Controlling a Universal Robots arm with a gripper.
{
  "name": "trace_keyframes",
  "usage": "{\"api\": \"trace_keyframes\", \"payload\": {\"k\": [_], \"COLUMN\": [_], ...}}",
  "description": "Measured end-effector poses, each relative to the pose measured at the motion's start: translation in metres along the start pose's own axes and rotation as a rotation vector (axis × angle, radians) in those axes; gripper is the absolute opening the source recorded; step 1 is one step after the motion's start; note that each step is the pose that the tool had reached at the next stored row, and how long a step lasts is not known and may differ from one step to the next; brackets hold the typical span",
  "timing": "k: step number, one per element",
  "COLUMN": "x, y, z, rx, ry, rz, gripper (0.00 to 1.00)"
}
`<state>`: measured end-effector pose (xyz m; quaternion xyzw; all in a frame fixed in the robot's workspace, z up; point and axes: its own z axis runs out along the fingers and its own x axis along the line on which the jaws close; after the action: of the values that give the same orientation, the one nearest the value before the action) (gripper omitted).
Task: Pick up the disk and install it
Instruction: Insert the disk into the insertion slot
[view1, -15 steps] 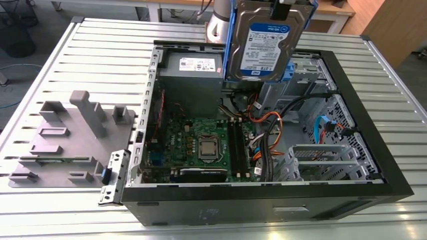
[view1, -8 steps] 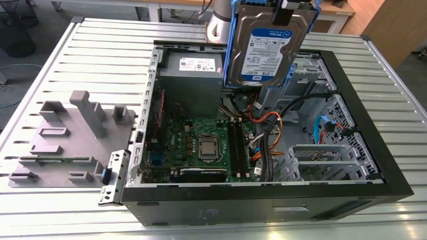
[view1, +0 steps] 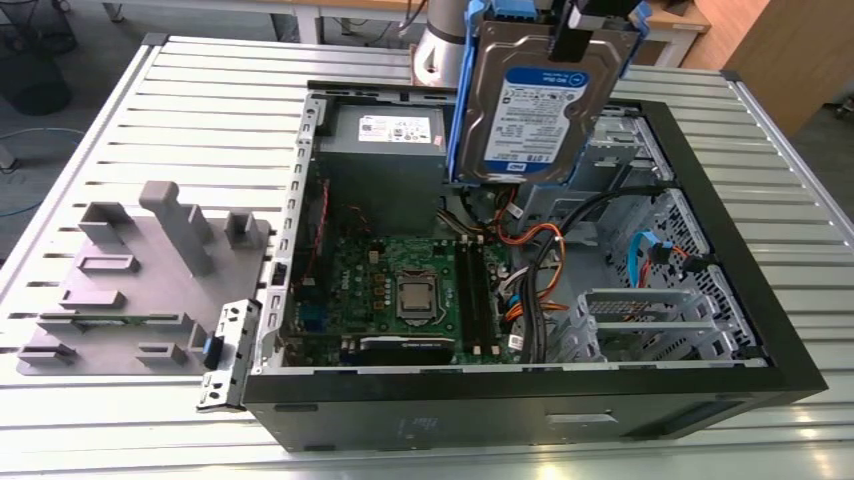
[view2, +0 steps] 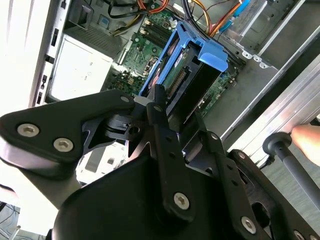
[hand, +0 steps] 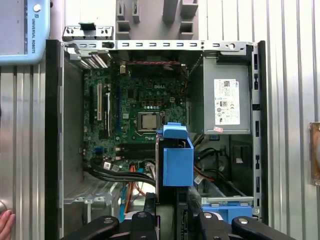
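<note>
The gripper (view1: 589, 30) is clamped on the top end of the disk (view1: 534, 105) and holds it upright in the air, label facing out, over the open computer case (view1: 534, 412) that lies on the slatted tabletop (view1: 200, 130). Below the disk, inside the case, are the green motherboard (view1: 387, 280) and the grey power-supply box (view1: 380, 140). A grey moulded fixture (view1: 134, 270) sits beside the case on the exterior view's left.
</note>
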<state>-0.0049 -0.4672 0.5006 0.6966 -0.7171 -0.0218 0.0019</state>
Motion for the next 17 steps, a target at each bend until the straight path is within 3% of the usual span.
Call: {"api": "trace_keyframes", "payload": {"k": [5,17], "x": [0.0043,0.0070], "y": [-0.0001,-0.0002], "z": [-0.0002,-0.0002], "rx": [0.0000,0.0000], "ry": [0.0001,0.0000], "rz": [0.000,0.000], "gripper": [0.35,0.35]}}
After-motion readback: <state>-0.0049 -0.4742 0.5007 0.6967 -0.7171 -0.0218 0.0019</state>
